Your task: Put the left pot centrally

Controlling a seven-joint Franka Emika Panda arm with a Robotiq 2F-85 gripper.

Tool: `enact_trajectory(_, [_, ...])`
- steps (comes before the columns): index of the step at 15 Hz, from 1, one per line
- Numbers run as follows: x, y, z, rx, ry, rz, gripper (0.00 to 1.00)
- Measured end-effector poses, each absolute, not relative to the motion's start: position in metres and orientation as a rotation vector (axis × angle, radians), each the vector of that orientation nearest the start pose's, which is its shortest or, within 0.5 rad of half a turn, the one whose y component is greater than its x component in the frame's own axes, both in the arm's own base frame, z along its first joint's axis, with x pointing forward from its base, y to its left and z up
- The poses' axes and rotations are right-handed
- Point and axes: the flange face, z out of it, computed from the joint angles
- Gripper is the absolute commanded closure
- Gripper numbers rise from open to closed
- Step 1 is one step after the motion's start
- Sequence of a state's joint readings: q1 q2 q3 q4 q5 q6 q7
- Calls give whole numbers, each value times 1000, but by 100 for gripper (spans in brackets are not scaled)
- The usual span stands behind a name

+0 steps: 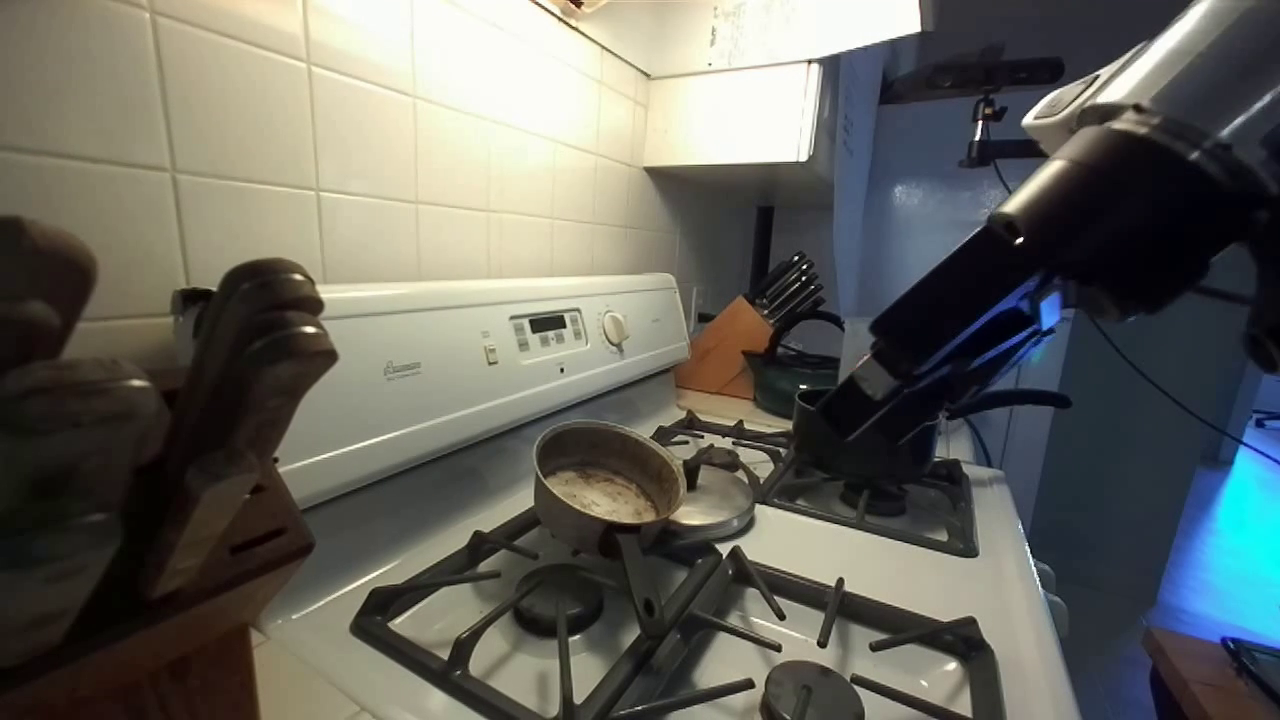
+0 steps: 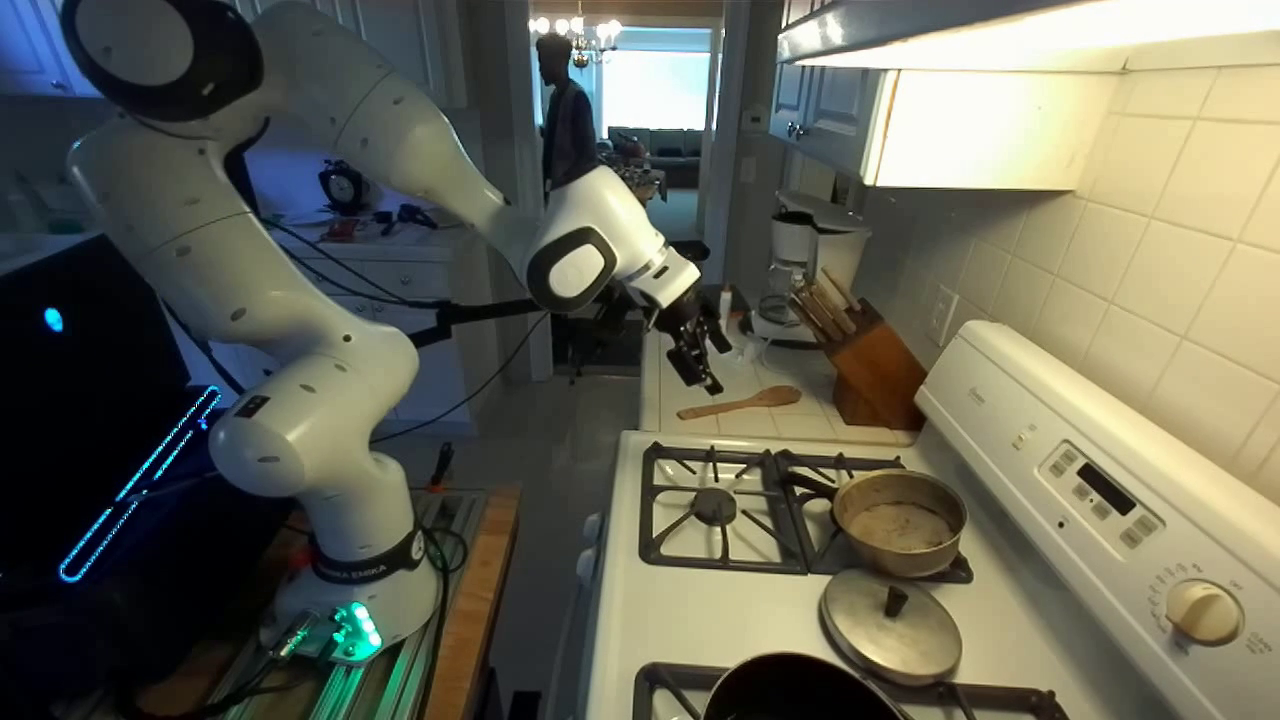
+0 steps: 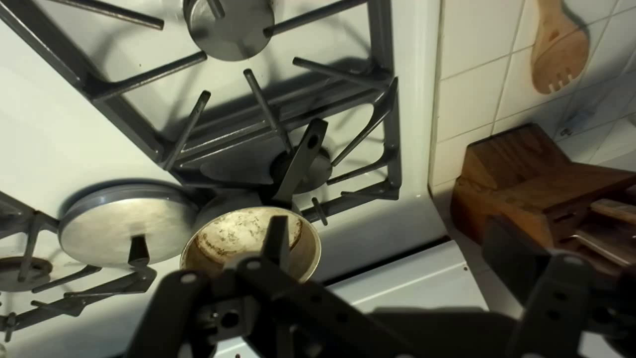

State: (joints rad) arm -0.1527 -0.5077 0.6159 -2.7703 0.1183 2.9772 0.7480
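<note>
The left pot [image 1: 625, 450], a small steel saucepan with a stained beige inside, stands at the back edge of the stove grate. It also shows in an exterior view [image 2: 900, 530] and in the wrist view [image 3: 233, 233]. Its dark handle [image 3: 303, 159] points toward the stove's front. My gripper [image 3: 395, 243] is open and empty. It hangs in the air above the counter side of the stove [image 2: 718, 365]. In the wrist view, one finger overlaps the pot's rim and hides part of it.
A flat metal lid [image 2: 885, 640] with a black knob lies beside the pot. A black pot [image 2: 790, 685] stands on the far grate. A wooden knife block [image 2: 870, 365] and wooden spoon [image 2: 745, 403] are on the counter. The stove's backguard [image 1: 450, 380] rises behind.
</note>
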Motion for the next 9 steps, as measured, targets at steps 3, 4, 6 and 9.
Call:
enact_trajectory(3, [390, 158, 390, -2803, 585, -1032, 0])
enact_trajectory(4, [394, 155, 384, -2818, 616, -1039, 0])
enact_trajectory(6, [398, 152, 372, -2841, 660, -1037, 0])
enact_trajectory(9, [399, 153, 369, -2846, 668, -1036, 0])
